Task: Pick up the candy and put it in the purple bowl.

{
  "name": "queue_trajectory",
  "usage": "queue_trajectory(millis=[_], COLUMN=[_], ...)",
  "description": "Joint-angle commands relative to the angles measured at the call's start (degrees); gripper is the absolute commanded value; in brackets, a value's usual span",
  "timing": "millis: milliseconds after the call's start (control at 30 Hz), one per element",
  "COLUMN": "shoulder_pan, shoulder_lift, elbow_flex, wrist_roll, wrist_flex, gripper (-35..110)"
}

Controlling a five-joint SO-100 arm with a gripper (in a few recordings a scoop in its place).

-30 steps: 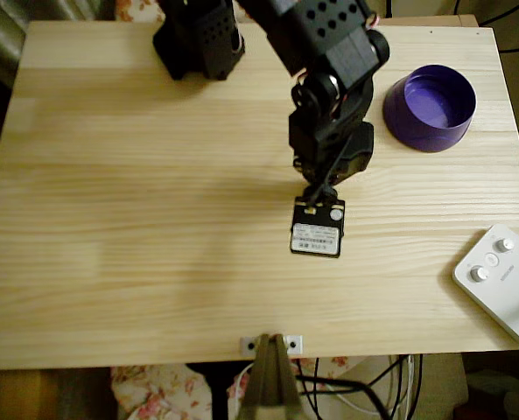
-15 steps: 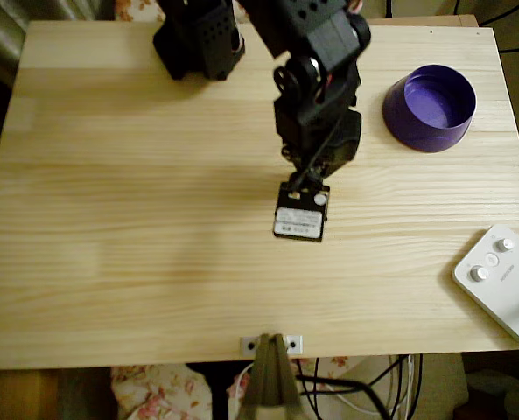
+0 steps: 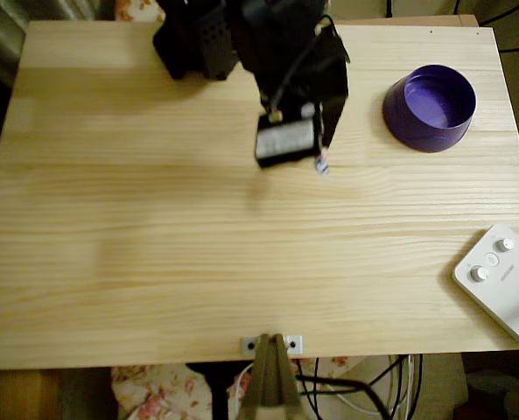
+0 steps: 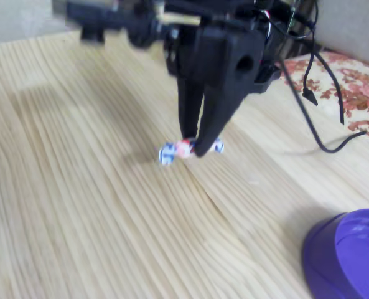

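Note:
My black gripper point(image 4: 193, 147) points down at the table, shut on the candy point(image 4: 185, 148), a small white wrapped sweet with orange and blue marks. Its twisted ends stick out on both sides of the fingers point(image 4: 209, 118). It hangs just above the wood. In the overhead view the candy point(image 3: 321, 164) shows under the gripper point(image 3: 323, 156), at the table's far middle. The purple bowl point(image 3: 430, 107) stands upright to the right of it, a short gap away. In the wrist view the purple bowl point(image 4: 349, 261) fills the bottom right corner.
The arm's base point(image 3: 198, 39) stands at the far edge. A white device with knobs point(image 3: 502, 282) lies at the near right corner. Black cables point(image 4: 315, 93) trail behind the arm. A small clamp point(image 3: 270, 344) sits on the near edge.
The arm has drawn back from the table's middle toward the far edge and slightly left. The candy, hidden under the arm before, now shows at the fingertips.

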Motion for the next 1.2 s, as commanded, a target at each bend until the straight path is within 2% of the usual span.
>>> queue_trajectory(millis=[0, 233, 467, 700, 1000, 1167], shoulder_pan=[-2.99, -10.37, -18.81, -24.79, -29.00, -30.32], shoulder_lift=[11.34, 19.34, 17.58, 3.78, -18.37, -21.80], elbow_flex=[-0.88, -0.88, 0.44, -4.92, -23.12, -27.25], wrist_roll=[-2.11, -9.76, -18.11, -22.68, -26.02, -26.10], wrist_flex=[1.32, -2.90, -12.39, -20.21, -17.49, -16.44], gripper=[0, 0, 0, 0, 0, 0])
